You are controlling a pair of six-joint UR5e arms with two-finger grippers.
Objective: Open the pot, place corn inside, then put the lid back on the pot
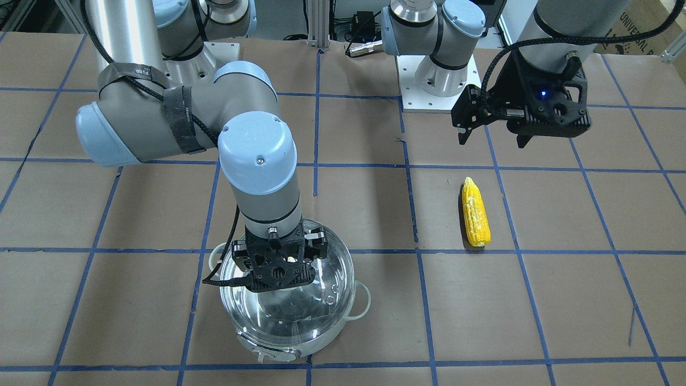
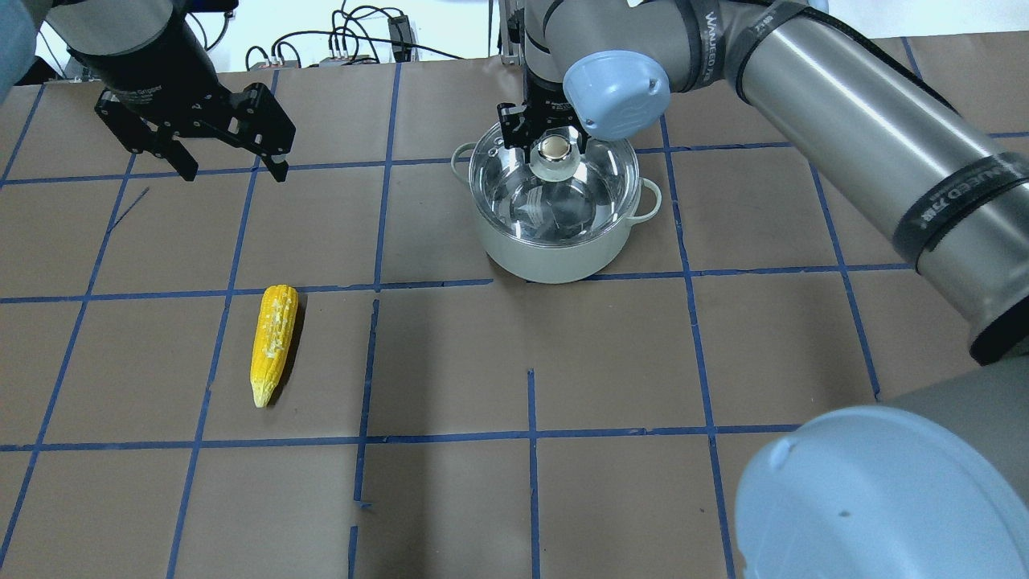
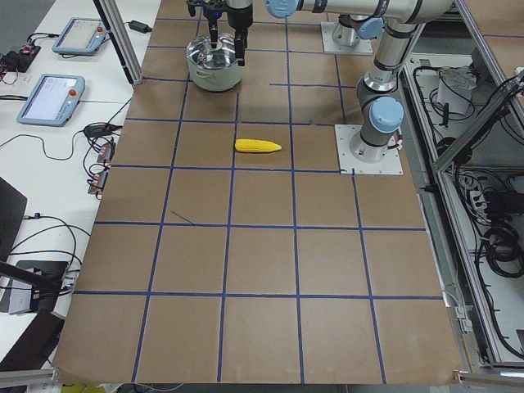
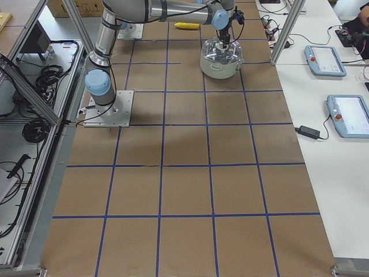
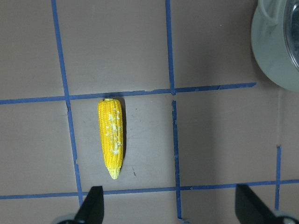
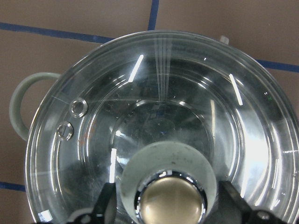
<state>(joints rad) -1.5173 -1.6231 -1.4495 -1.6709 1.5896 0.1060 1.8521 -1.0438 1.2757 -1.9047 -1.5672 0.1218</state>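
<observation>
I have the lid (image 6: 159, 107) on the pot (image 2: 555, 253); set for its knob (image 6: 169, 196).
My right end effector (image 6: 168, 210) straddles it, released (no pinch yet), for a straight lift; left end effector (image 2: 235, 173) hovers spread near the corn (image 2: 273, 342) on the counter (image 2: 611, 362).

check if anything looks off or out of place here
Nothing stands out. The lid sits level on the pot, and the corn lies flat and whole on the table, apart from the pot. The right gripper straddles the knob, and the left gripper hangs open above the table.
</observation>
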